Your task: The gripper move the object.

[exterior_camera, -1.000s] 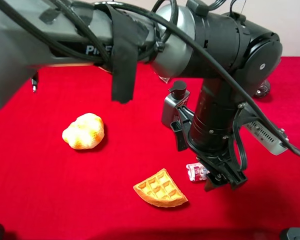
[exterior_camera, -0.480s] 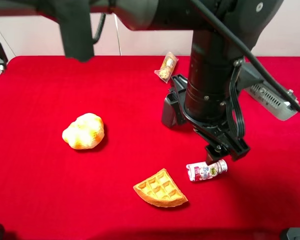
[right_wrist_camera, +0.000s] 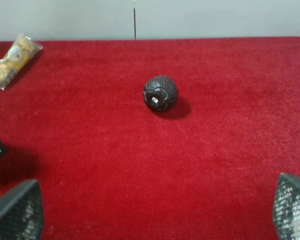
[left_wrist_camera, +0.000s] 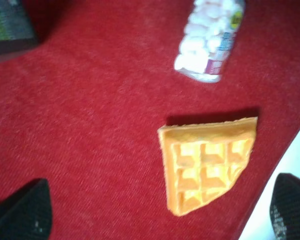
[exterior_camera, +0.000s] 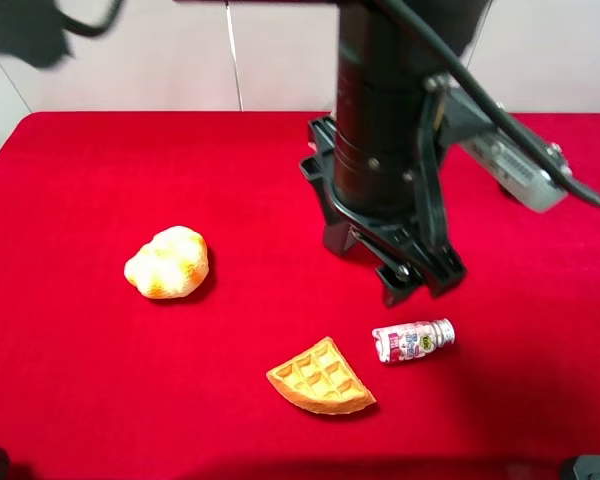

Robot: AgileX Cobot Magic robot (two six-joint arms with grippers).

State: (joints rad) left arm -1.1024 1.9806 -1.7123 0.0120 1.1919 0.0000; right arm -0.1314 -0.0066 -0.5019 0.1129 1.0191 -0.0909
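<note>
The small clear bottle (exterior_camera: 412, 340) with a pink-and-white label lies on its side on the red cloth, right of the waffle. It also shows in the left wrist view (left_wrist_camera: 210, 42). My left gripper (exterior_camera: 417, 282) hangs from the bulky dark arm just above and behind the bottle, apart from it. In the left wrist view the left gripper (left_wrist_camera: 155, 215) is open and empty, fingers wide apart. My right gripper (right_wrist_camera: 152, 212) is open and empty over bare cloth; I cannot see it in the exterior view.
A waffle wedge (exterior_camera: 320, 377) lies left of the bottle, a bread roll (exterior_camera: 167, 262) further left. The dark grey pump bottle (exterior_camera: 338, 238) stands mostly hidden behind the arm. A dark ball (right_wrist_camera: 161, 93) and a snack packet (right_wrist_camera: 12, 60) lie near the table's back edge.
My left gripper was down at the bottle, then rose and drew back. The bottle stays lying on the cloth.
</note>
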